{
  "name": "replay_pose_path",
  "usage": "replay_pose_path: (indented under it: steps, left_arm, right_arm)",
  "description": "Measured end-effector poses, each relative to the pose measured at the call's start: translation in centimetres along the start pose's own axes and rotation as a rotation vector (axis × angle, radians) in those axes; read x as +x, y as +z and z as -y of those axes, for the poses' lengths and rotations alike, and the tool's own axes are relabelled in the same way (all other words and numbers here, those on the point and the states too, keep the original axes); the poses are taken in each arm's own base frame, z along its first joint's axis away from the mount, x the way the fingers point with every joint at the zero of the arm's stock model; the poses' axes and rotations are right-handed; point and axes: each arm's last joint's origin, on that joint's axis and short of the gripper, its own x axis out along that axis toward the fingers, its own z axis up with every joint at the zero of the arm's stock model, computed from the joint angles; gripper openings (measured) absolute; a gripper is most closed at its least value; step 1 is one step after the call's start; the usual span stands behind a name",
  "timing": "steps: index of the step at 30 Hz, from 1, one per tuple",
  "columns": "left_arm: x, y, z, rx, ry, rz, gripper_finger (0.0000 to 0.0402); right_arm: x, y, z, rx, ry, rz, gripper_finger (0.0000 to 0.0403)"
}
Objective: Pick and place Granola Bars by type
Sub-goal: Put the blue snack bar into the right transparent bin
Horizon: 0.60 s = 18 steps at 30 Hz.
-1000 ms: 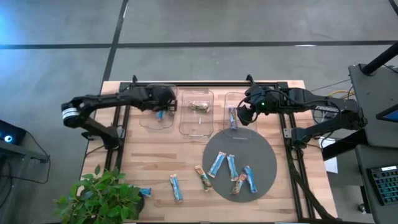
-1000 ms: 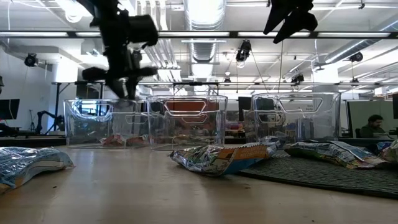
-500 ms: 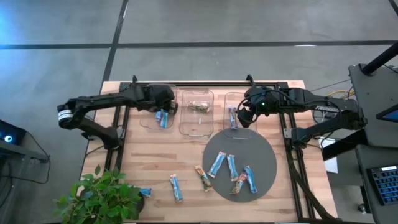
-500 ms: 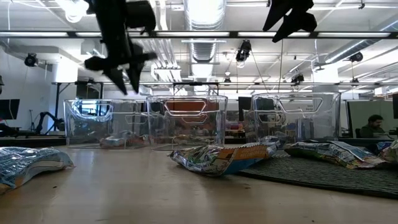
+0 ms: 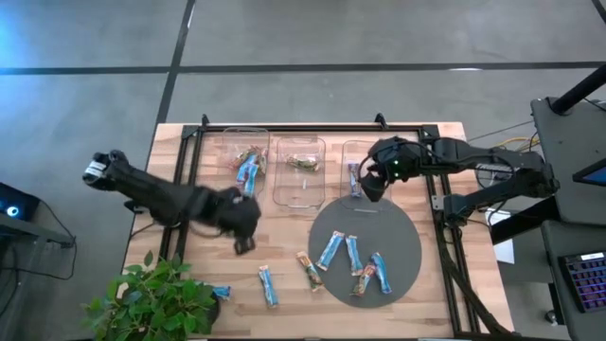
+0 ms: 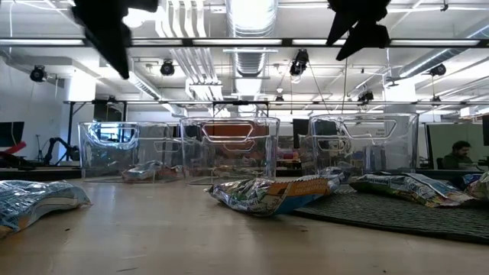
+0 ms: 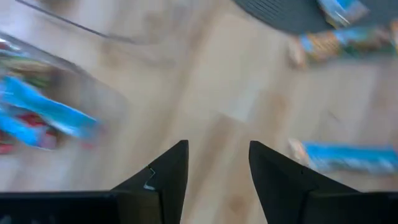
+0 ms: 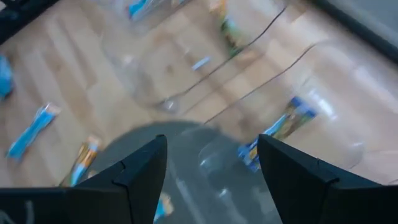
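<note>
Three clear bins stand along the far side. The left bin (image 5: 241,163) holds a light blue bar (image 5: 248,174), the middle bin (image 5: 301,170) a tan bar (image 5: 303,161), and the right bin a purple-blue bar (image 5: 354,178). Several bars lie on the dark round mat (image 5: 398,237). A tan bar (image 5: 309,271) and a light blue bar (image 5: 268,285) lie on the bare wood. My left gripper (image 5: 243,232) (image 7: 217,165) hangs open above the wood, on the near side of the left bin. My right gripper (image 5: 371,182) (image 8: 214,168) hovers open over the right bin's near end.
A potted plant (image 5: 156,298) stands at the near left corner, with another blue bar (image 5: 221,292) beside it. Black rails (image 5: 180,204) run along both sides of the wooden table. Bare wood lies between the bins and the loose bars.
Over the left bin my left gripper has opened and let go of the light blue bar, which now lies in that bin. It has then swung quickly toward the table's near edge, out over the bare wood, rolling as it went.
</note>
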Motion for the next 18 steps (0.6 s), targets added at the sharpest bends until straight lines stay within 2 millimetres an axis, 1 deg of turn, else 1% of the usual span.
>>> replay_pose_path:
  steps: [2, 5, 10, 13, 18]
  left_arm:
    - [0.1, -1.2, 1.2, -0.008, -0.019, -0.021, 0.0153]
    - [0.3, -2.8, 2.2, -0.049, -0.026, -0.042, 0.0153]
    - [1.2, -4.2, 2.5, -0.128, -0.001, -0.061, 0.0153]
    - [2.0, -4.5, 2.3, -0.158, 0.025, -0.041, 0.0153]
    - [3.2, -4.9, 2.1, -0.158, 0.066, 0.033, 0.0153]
  right_arm:
    - [0.5, -0.5, 0.0, 0.004, 0.037, -0.053, 0.0238]
    - [1.6, -1.7, 0.2, 0.053, 0.097, -0.163, 0.0238]
    - [3.0, -4.5, -0.2, 0.106, 0.140, -0.335, 0.0237]
    - [2.9, -6.3, -1.0, 0.112, 0.120, -0.411, 0.0236]
    - [1.8, -8.7, -2.8, 0.165, 0.106, -0.495, 0.0226]
